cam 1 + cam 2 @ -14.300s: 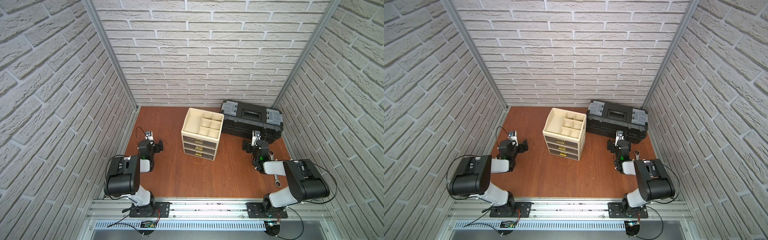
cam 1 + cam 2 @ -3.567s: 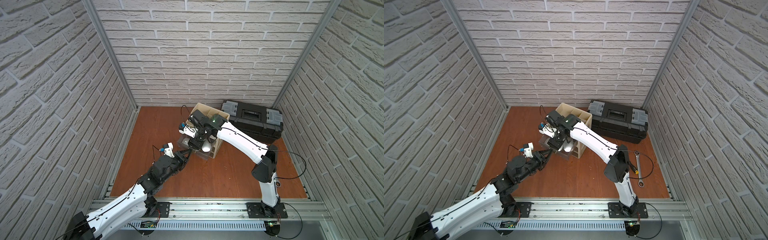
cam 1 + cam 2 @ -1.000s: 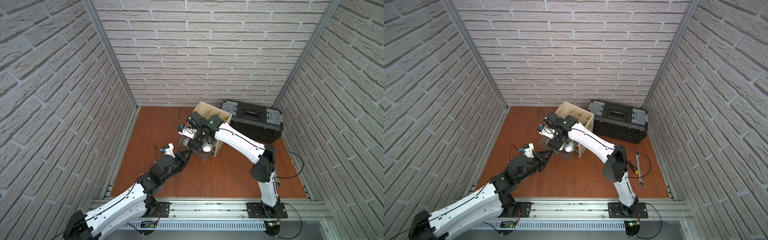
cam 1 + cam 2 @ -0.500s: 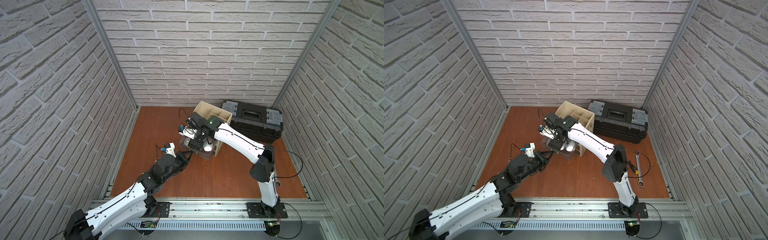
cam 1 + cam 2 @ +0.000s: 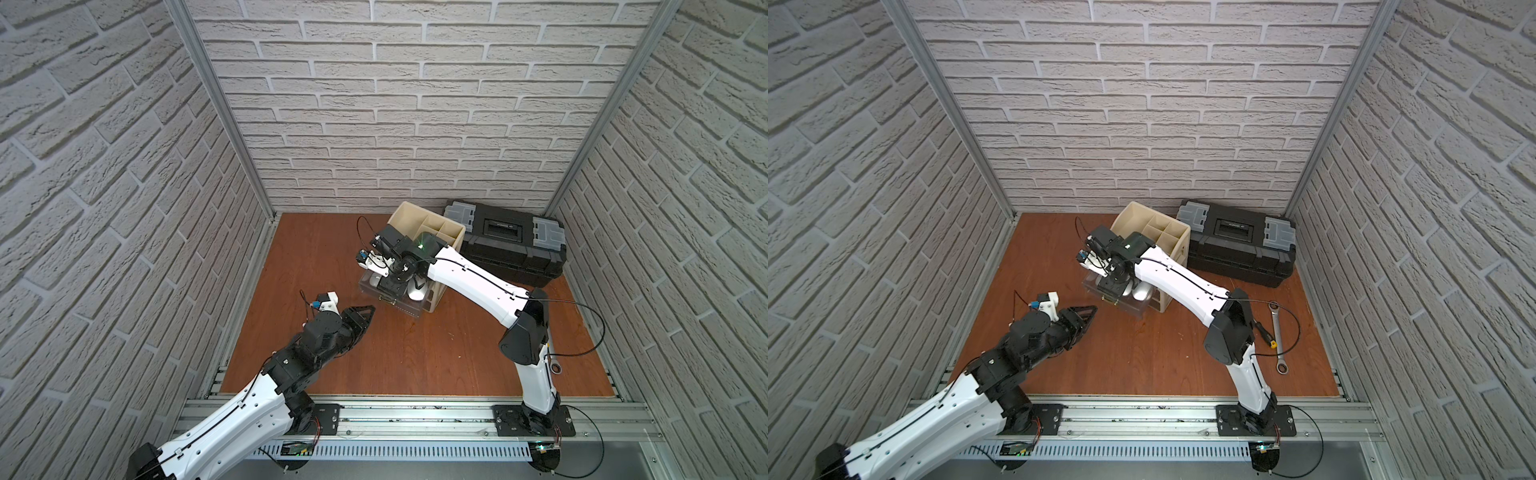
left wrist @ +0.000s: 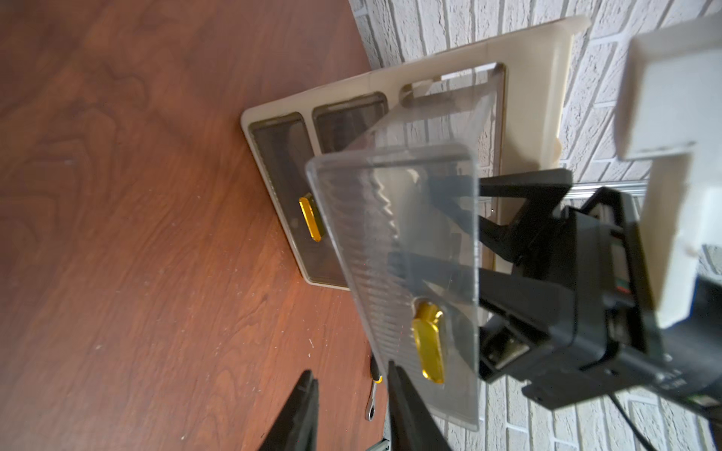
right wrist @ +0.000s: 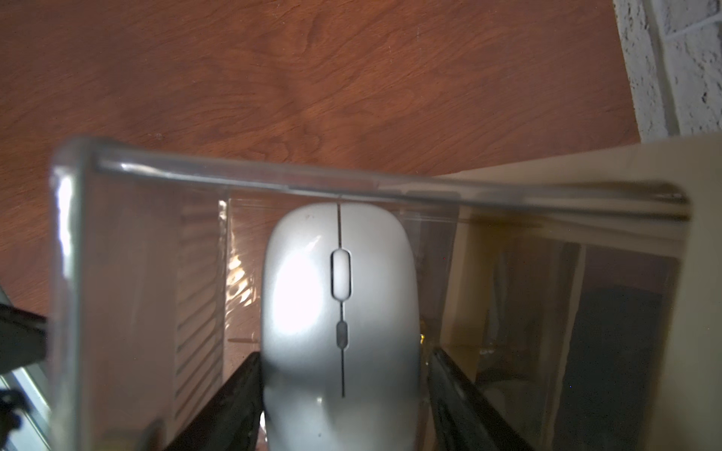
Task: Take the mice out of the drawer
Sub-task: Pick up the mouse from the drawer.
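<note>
The clear drawer (image 5: 368,289) stands pulled out of the top of the cream cabinet (image 5: 432,232). My right gripper (image 7: 344,353) reaches down into it, open. Its black fingers (image 7: 238,386) straddle a slim silver mouse (image 7: 340,296) lying on the drawer floor; one finger touches the mouse's side and the other stands a little off it. In both top views a pale mouse (image 5: 415,289) (image 5: 1142,293) shows beside the right gripper (image 5: 391,286). My left gripper (image 5: 370,308) (image 6: 349,369) hovers open and empty just in front of the drawer's gold handle (image 6: 428,343).
A black toolbox (image 5: 507,245) stands behind and to the right of the cabinet. A steel wrench (image 5: 1278,332) lies on the wooden floor at the right, near my right arm's base. Two lower drawers (image 6: 281,187) of the cabinet are closed.
My left gripper's jaws are partly open and it now sits just off the drawer handle. My right gripper has moved into the drawer, its fingers drawing slightly closer around the mouse.
</note>
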